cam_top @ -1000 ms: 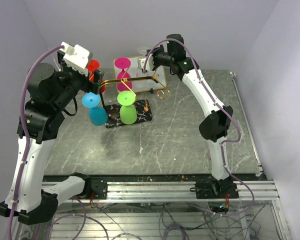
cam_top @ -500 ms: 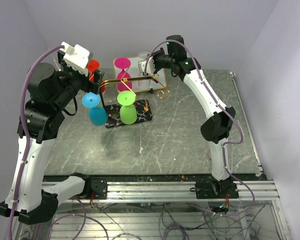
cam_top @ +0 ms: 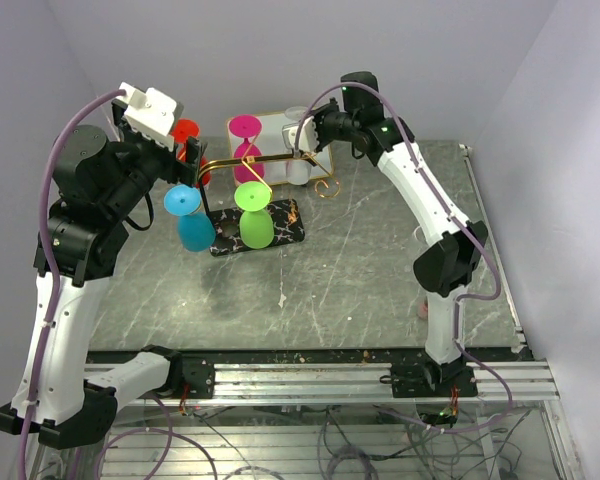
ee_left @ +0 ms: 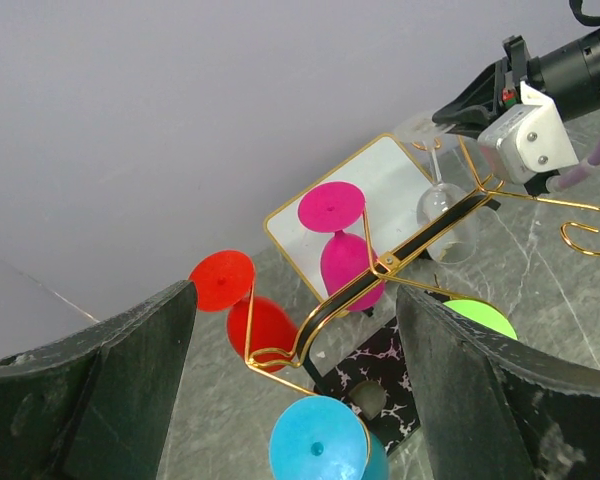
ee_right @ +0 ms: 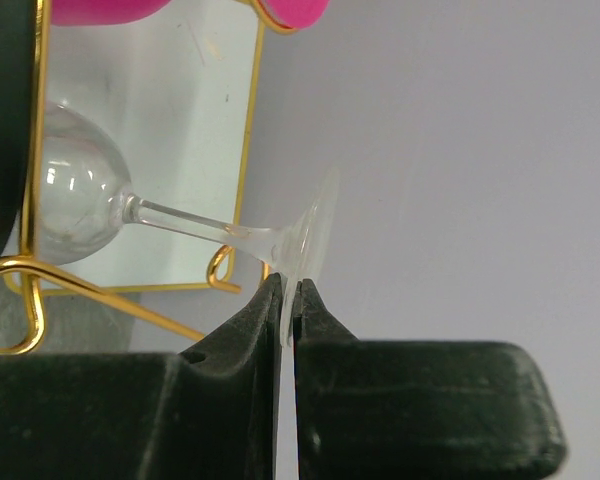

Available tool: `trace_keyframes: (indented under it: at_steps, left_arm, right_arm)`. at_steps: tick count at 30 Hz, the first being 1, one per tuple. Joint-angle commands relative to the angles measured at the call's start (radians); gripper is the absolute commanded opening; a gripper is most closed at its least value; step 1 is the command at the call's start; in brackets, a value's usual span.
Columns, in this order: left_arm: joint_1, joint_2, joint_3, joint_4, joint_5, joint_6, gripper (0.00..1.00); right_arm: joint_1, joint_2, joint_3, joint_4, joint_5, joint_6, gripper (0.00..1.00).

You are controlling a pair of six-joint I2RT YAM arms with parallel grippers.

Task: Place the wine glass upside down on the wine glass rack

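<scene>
Right gripper (ee_right: 288, 297) is pinched on the clear wine glass (ee_right: 72, 200) foot, upper middle of the overhead view by the wine glass rack (ee_left: 380, 266), left gripper (ee_left: 295, 300) spread wide.

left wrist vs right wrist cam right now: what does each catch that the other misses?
Only left wrist: the red glass, blue glass and green glass hanging on the wine glass rack, plus its black marbled base.
Only right wrist: the pinch up close, with the right gripper fingers shut on the foot rim of the clear wine glass.
Both: that glass, the magenta glass, gold rack wire and the gold-rimmed white tray.
</scene>
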Motion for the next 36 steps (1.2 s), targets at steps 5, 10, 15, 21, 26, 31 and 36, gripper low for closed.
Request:
trace_keyframes:
  at_steps: [5,10,15,21,26,31,36]
  left_arm:
    - [0.014,-0.011,-0.009,0.051,0.007,-0.008,0.92]
    - [0.016,-0.019,-0.014,0.05,0.007,-0.007,0.92]
    - [0.019,-0.024,-0.016,0.047,0.008,-0.007,0.92]
    - [0.019,-0.019,-0.014,0.048,0.009,-0.002,0.92]
    - [0.019,-0.011,-0.013,0.05,0.009,0.001,0.93]
    - [0.019,-0.009,-0.013,0.048,0.002,0.005,0.93]
    - [0.019,-0.005,-0.007,0.042,-0.003,0.008,0.93]
  right_arm:
    - [-0.009,-0.092,-0.065,0.041,0.071,0.0,0.0]
    - [-0.024,-0.104,-0.094,0.06,0.088,0.006,0.0]
    - [-0.037,-0.104,-0.12,0.096,0.125,0.007,0.0]
    - [-0.05,-0.095,-0.147,0.167,0.167,0.027,0.0]
    - [-0.052,-0.077,-0.148,0.217,0.18,0.045,0.0]
    - [-0.052,-0.053,-0.134,0.245,0.181,0.053,0.0]
    - [-0.052,-0.011,-0.102,0.268,0.179,0.065,0.0]
